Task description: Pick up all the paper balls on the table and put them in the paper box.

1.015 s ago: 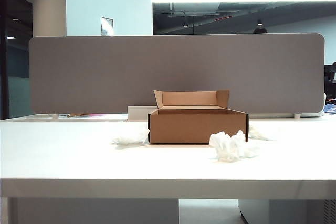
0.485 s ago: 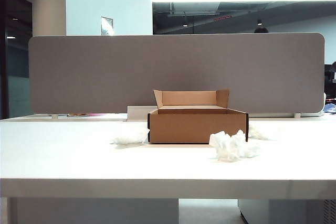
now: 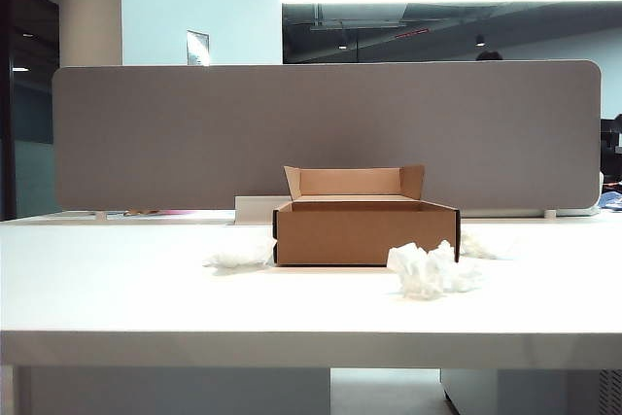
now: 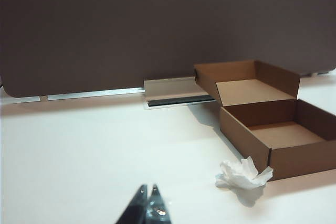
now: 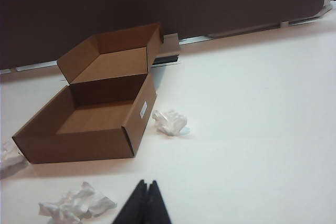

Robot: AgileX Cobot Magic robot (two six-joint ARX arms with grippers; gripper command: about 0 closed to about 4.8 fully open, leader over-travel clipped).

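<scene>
Box (image 3: 365, 232) sits mid-bench (image 3: 117, 289), open, flap up at the back, nothing inside. Three paper balls on the bench: left ball (image 3: 239, 254) touching box's left side, front ball (image 3: 428, 269) just off its front-right corner, right ball (image 3: 478, 246) beside its right side. Left fingers (image 4: 147, 207) clenched, holding nothing, over bare bench near the left ball. Right fingers (image 5: 144, 203) clenched, holding nothing, near the front ball.

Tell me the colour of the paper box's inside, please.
The paper box is plain brown cardboard inside, same as outside; the right wrist view shows it best.
</scene>
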